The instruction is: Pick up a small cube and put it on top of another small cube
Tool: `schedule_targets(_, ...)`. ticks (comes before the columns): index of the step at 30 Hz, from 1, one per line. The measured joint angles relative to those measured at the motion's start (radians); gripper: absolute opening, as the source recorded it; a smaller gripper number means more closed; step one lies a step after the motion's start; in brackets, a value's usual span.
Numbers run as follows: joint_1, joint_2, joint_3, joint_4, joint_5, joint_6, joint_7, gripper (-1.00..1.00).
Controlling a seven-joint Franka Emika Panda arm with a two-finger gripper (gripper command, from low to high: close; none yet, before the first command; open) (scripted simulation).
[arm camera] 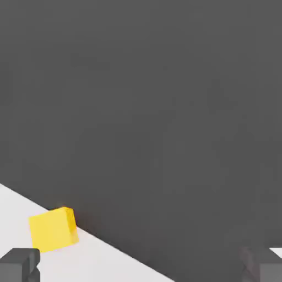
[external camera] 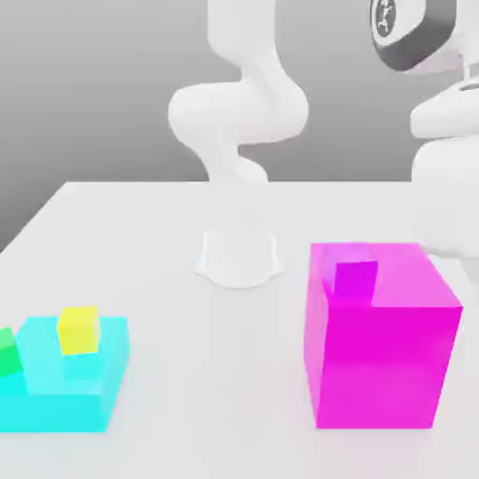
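Observation:
A small yellow cube (external camera: 79, 329) sits on a low cyan block (external camera: 65, 398) at the exterior view's left. A small green cube (external camera: 7, 352) rests beside it at the picture's edge. A small purple cube (external camera: 355, 279) lies on top of a tall magenta block (external camera: 384, 360) at the exterior view's right. In the hand view my gripper (arm camera: 142, 269) is open, its two dark fingertips (arm camera: 19, 265) far apart with nothing between them. A yellow cube (arm camera: 53, 229) on a white surface appears close to one fingertip, untouched.
The arm's white base (external camera: 239, 254) stands at the middle of the white table (external camera: 187, 309), and its upper links (external camera: 444, 178) hang over the back right, beside the magenta block. Bare table lies between the two big blocks.

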Motion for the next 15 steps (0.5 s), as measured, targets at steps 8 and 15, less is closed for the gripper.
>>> schedule_targets(8, 0.097, 0.294, 0.021, 0.083, -0.091, 0.035, 0.012, 0.0)
schedule_targets(15, 0.158, 0.531, -0.005, 0.146, -0.147, 0.145, 0.031, -1.0)
